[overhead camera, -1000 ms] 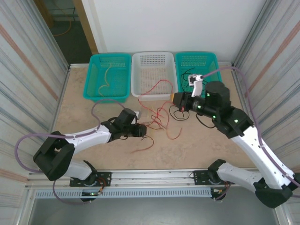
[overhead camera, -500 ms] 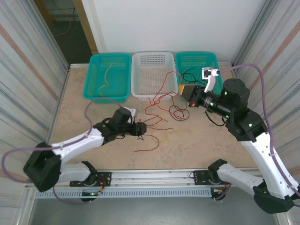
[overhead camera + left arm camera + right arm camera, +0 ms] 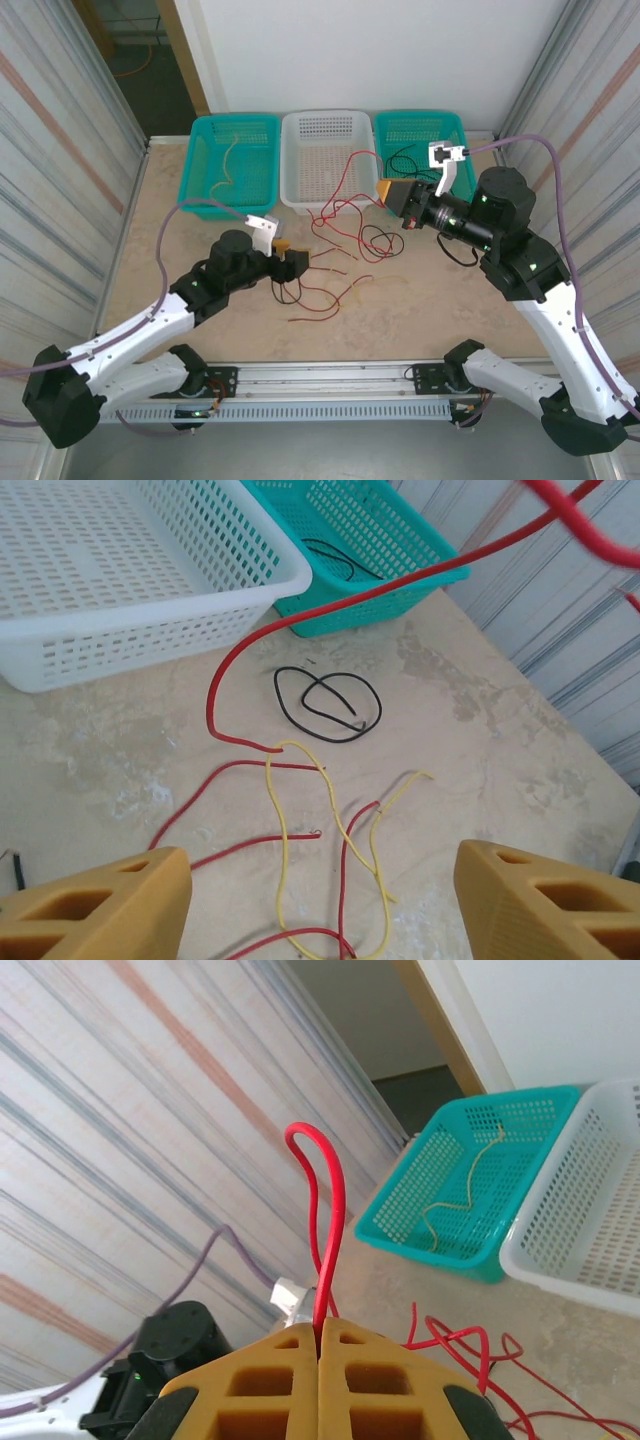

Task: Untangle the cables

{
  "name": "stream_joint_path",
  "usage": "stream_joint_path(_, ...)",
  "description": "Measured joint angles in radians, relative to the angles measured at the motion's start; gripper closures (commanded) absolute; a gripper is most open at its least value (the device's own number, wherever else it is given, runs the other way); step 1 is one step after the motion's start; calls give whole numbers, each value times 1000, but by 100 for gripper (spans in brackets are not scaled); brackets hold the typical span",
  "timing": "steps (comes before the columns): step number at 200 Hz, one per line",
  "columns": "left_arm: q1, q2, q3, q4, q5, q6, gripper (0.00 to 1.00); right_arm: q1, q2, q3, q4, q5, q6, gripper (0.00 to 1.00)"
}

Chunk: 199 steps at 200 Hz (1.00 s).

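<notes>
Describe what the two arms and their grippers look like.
The left arm and right arm have white link shells, black joints and a lilac hose. Small green lights dot the joints. The left gripper and right gripper carry blocky orange-yellow fingers with cut-out pockets.

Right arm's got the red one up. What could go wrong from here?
The right gripper pinches the red cable at a thin loop, so it might slip out. That cable's lower end seems to lie against the yellow cable, so pulling may drag it along. The left gripper is open, holding nothing down.
</notes>
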Motion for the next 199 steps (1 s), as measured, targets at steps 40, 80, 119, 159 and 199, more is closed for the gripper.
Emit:
stream_joint_path(40, 11, 62, -14, 153, 23, 85, 21, 0, -4, 15, 23, -29, 26, 100)
stream_joint_path(80, 29, 179, 23, 220, 51, 129, 24, 0, -6, 18, 60, -55, 51, 100)
stream_joint_path(119, 46, 241, 26, 308, 42, 150, 23, 0, -8, 30, 75, -79, 72, 100)
stream_joint_path(159, 54, 354, 80, 378, 46, 151, 25, 0, -10, 55, 93, -88, 79, 100)
stream_joint_path(199, 56, 454, 140, 443, 44, 138, 42, 0, -15, 55, 106, -101, 97, 100)
